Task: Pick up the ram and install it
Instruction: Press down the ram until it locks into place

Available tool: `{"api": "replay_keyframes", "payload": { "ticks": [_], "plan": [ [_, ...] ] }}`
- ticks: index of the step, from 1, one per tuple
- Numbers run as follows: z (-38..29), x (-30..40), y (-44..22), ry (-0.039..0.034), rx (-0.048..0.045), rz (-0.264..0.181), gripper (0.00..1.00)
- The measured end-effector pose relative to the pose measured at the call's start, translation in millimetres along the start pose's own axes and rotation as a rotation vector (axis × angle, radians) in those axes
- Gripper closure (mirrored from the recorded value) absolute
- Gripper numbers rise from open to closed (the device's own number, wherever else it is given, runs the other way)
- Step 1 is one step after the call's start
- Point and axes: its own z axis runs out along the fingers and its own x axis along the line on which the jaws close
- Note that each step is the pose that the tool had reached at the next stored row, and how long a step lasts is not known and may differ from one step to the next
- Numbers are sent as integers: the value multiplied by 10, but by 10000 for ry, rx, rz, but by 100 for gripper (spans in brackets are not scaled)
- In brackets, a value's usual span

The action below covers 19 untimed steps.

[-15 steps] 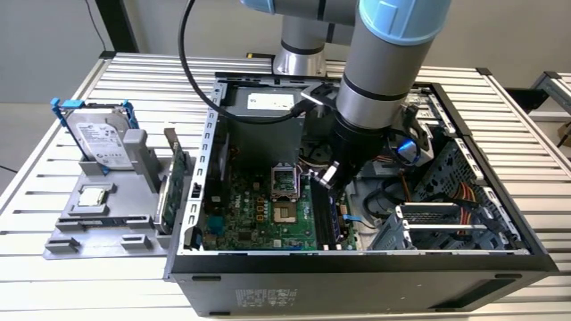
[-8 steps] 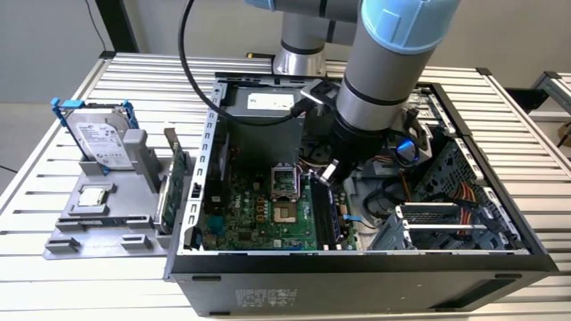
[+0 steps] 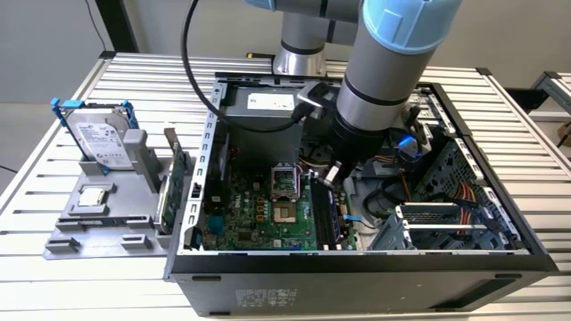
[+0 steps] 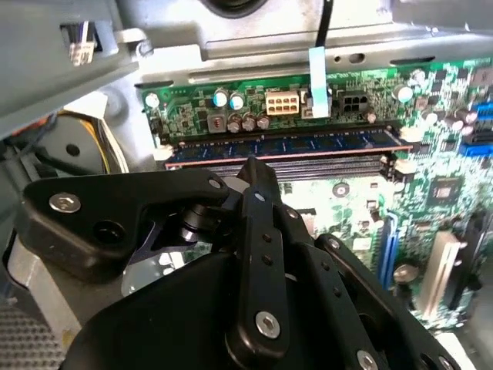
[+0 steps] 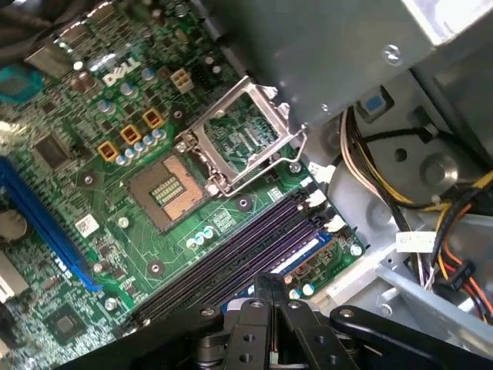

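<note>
The ram [image 4: 285,145], a long thin blue circuit-board stick with a row of dark chips, lies lengthwise in a black slot on the green motherboard [image 4: 339,196], across the upper middle of the second wrist view. I see white latch clips at both of its ends. In the first wrist view I catch the same blue stick [image 5: 296,258] edge-on in the slot row at lower centre, next to the empty black slots [image 5: 231,258].

The black gripper [image 4: 254,173] sits just beside the ram, fingertips drawn together into one narrow tip, clenched on nothing I can see. I can't tell if the tip touches the board. In the exterior view the gripper [image 3: 332,175] is at frame centre, down inside the open black computer case [image 3: 357,277], over the slot area.

The open metal CPU socket [image 5: 173,189] with its raised frame is at centre-left of the first wrist view.

Exterior view, left side: a grey plastic fixture tray [image 3: 80,231] on the slatted metal table [image 3: 27,294], holding a silver hard drive in a blue frame [image 3: 98,137] and a green circuit card [image 3: 176,177] standing on edge.
</note>
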Motion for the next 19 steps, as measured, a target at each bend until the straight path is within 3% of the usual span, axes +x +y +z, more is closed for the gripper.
{"api": "replay_keyframes", "payload": {
  "ticks": [10, 19],
  "plan": [
    [6, -14, -19, -12, -102, -1228, 100],
    [6, -13, -20, 32, -168, -2676, 100]
  ]
}}
